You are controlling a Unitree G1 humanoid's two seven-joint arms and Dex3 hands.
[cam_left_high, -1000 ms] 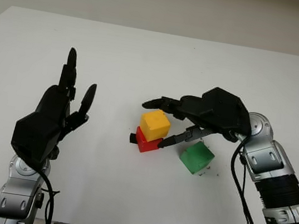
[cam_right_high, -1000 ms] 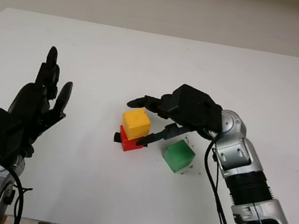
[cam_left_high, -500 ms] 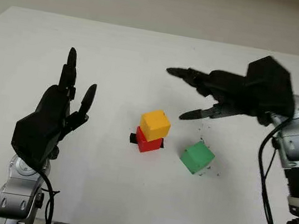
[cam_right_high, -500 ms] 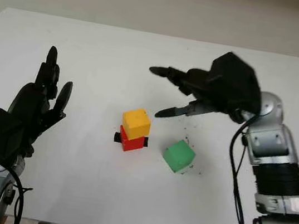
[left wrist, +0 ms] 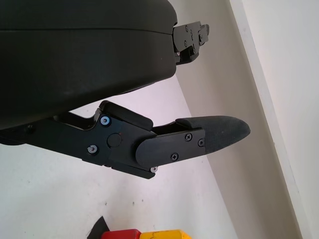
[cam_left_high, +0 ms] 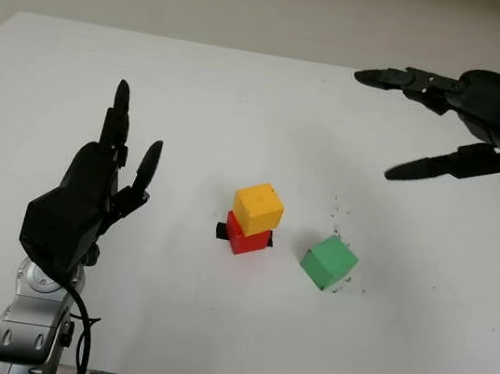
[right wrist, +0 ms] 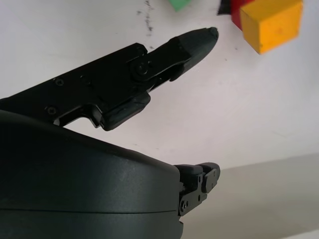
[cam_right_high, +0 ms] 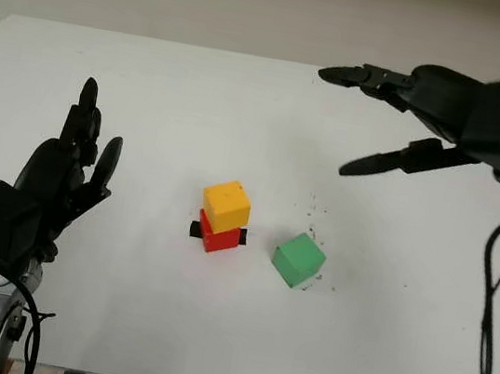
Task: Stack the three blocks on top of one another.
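We judge the stack two-thirds built: the yellow plastic cube point(cam_left_high: 258, 209) sits on top of the red plastic cube point(cam_left_high: 245, 235) near the middle of the white table point(cam_left_high: 244, 101), turned a little against the red one beneath it so that its corners overhang slightly, yet it looks settled. A small black mark or strip of tape point(cam_left_high: 222, 231) pokes out from under the red cube on the side toward our left arm. The third piece, the green plastic cube point(cam_left_high: 329, 262), lies alone on the table just beside the pair on the right-arm side, apart from them and touching neither, with a scatter of dark specks on the table around it. Our right hand point(cam_left_high: 448, 123) is raised high over the far right part of the table, well apart from all three blocks, open and holding nothing. Our left hand point(cam_left_high: 100, 183) is held up over the near left side of the table, also open and empty, well away from the stack. What remains, as we read it, is one step: taking up the green cube and setting it squarely on the yellow one. The slight twist of the yellow cube leaves a smaller level landing, so we would place the last block gently and centred to avoid tipping the pair.
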